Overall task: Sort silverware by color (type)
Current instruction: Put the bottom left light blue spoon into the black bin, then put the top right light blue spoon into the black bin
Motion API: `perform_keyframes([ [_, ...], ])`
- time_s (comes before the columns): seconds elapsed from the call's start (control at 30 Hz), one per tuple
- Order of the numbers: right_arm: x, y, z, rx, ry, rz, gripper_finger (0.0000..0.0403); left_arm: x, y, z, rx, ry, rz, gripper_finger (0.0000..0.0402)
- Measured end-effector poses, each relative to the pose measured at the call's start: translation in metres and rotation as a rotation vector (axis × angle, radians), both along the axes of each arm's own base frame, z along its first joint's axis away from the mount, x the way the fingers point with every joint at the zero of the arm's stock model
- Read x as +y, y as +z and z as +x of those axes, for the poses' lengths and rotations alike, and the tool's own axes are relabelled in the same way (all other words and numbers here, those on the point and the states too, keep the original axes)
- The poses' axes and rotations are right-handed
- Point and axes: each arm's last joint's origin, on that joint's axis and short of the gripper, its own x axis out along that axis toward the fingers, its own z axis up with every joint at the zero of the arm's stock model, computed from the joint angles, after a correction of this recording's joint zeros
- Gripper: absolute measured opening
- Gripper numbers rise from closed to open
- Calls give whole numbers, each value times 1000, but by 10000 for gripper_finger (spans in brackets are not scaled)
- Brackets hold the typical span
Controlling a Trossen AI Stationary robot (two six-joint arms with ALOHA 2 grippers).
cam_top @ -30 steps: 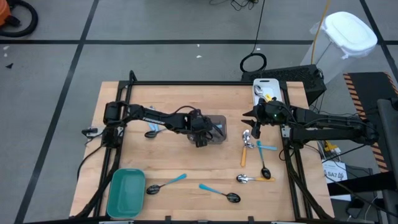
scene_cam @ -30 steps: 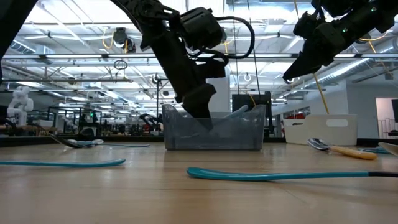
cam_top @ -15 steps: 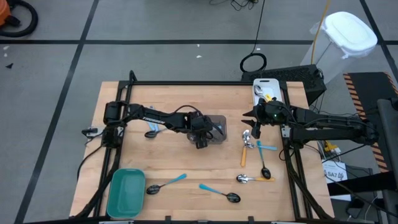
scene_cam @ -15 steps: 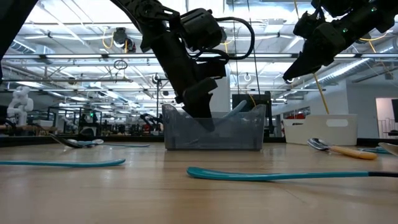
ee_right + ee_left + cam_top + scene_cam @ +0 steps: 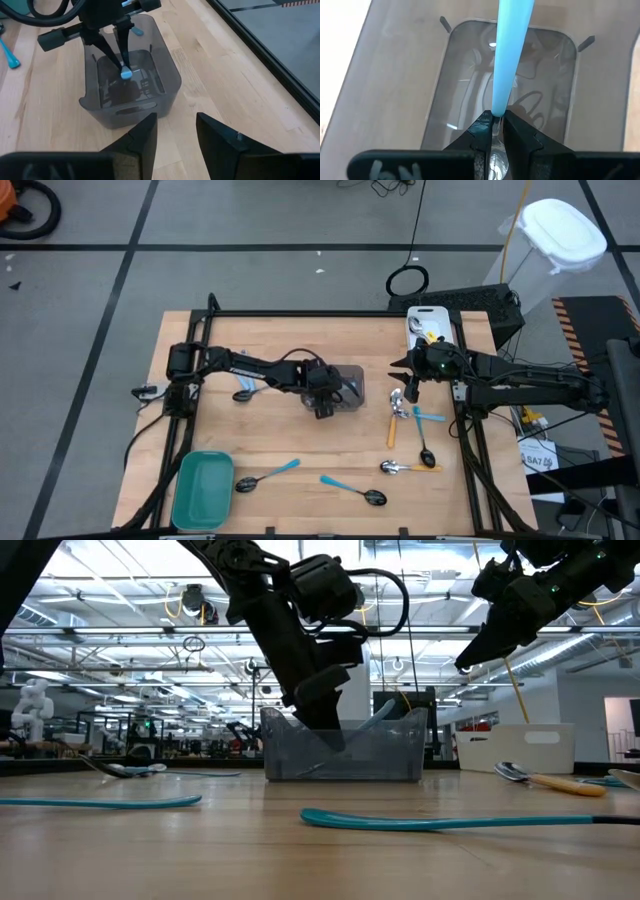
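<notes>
My left gripper (image 5: 496,116) reaches down into the clear grey bin (image 5: 347,386) in the middle of the table and is shut on a spoon with a light-blue handle (image 5: 509,45). My right gripper (image 5: 405,382) hovers open above the table's right part, over a cluster of spoons: one with an orange handle (image 5: 392,430), one with a blue handle (image 5: 430,417) and a dark-bowled one (image 5: 426,452). More blue-handled spoons (image 5: 243,392) lie flat near the near edge (image 5: 268,475) (image 5: 350,489) and by the left arm. My left gripper pinches the spoon between its two fingers where the blue handle's lower end (image 5: 499,104) meets the silver neck. The fingers come from above, pointing down into the bin. The silver bowl (image 5: 496,162) sits back between the fingers, and the handle slants up toward the bin's right wall (image 5: 385,716).
A teal tray (image 5: 203,490) sits at the near left corner. A white container (image 5: 425,323) holding spoons stands at the far right edge. Another spoon with an orange handle (image 5: 408,468) lies near the right cluster. Bare wood shows across the far left part and the middle near part.
</notes>
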Motion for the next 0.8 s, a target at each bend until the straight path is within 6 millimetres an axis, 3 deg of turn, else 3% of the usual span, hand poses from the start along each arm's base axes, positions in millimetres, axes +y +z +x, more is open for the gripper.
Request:
perform_keyframes([
  [0.27, 0, 0, 0, 0, 0, 0, 132, 0, 0, 0, -1, -5, -9, 53],
  [0.57, 0, 0, 0, 0, 1, -1, 132, 1, 1, 1, -15, 36, 25, 147],
  [0.8, 0, 0, 0, 2, 5, -7, 132, -2, 16, 2, -87, 36, 27, 157],
])
